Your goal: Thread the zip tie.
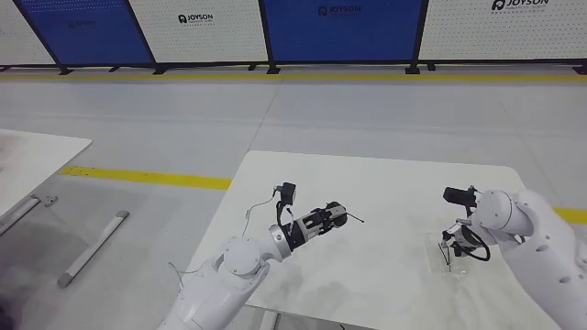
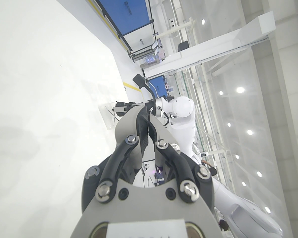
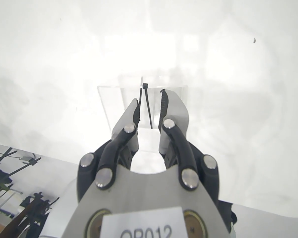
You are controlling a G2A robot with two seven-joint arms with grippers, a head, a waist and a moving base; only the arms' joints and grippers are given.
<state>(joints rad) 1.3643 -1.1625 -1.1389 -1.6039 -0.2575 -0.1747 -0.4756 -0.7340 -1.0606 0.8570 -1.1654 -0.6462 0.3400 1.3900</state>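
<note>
Zip tie (image 3: 147, 105), thin, black, upright in clear holder (image 3: 109, 100) between spread right pincer (image 3: 149, 96); left pincer (image 2: 147, 117) nips black strip (image 1: 355, 217)

The zip tie (image 3: 148, 106) and its clear holder (image 3: 109, 100) stand between the right hand's (image 3: 150, 96) parted fingers; open bench (image 3: 64, 50) lies either side.

Blue and white partition panels (image 1: 344, 9) stand behind a grey floor (image 1: 303, 115) crossed by yellow lines (image 1: 147, 177).

Left tool (image 2: 148, 117) closed, right tool (image 3: 149, 97) spread.
</note>
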